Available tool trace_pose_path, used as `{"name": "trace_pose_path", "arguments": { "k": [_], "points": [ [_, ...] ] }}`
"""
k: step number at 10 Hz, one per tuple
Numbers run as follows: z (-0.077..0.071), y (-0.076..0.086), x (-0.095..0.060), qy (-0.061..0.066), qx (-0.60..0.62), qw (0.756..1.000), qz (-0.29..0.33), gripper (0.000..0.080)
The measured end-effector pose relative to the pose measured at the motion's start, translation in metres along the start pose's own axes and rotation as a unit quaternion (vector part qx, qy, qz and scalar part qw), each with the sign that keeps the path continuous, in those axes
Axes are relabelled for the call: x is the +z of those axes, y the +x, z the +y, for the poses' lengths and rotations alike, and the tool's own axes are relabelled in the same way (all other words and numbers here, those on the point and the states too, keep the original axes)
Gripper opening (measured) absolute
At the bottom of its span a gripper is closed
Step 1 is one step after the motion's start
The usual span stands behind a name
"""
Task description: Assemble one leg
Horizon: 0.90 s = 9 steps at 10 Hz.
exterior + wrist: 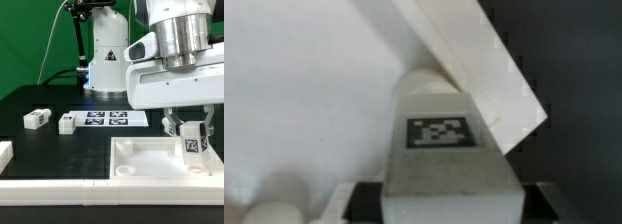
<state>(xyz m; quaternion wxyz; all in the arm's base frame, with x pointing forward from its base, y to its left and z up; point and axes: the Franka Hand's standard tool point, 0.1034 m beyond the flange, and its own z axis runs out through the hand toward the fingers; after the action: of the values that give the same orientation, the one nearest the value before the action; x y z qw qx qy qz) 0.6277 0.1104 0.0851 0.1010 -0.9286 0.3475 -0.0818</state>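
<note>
Tabletop black, backdrop green — the hand grips the leg over the white panel.

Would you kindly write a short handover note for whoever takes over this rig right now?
Gripper: shut on one leg, upright over the white panel near its rim; contact cannot be told.
Three other legs lie on the black table beside the marker board.
Done: leg picked up, brought to the panel.
Left: fasten it in place.
</note>
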Motion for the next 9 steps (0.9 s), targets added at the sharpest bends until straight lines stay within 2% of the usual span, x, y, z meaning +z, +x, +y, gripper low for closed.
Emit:
{"name": "trace_pose_path", "arguments": {
  "k": [3, 5, 7, 9],
  "points": [
    [-0.0013, 0.0009, 0.0007, -0.006, 0.053, 0.999, -0.002, 0.0293],
    [0.0008, 0.0027, 0.0009, 0.001, 0.1, 0.995, -0.01, 0.0293],
    [0.0012, 0.0016, 0.0006, 0.002, 0.161, 0.987, -0.014, 0.0293],
    [0.001, 0.0015, 0.0006, 0.002, 0.124, 0.992, -0.014, 0.0293]
  ]
}}
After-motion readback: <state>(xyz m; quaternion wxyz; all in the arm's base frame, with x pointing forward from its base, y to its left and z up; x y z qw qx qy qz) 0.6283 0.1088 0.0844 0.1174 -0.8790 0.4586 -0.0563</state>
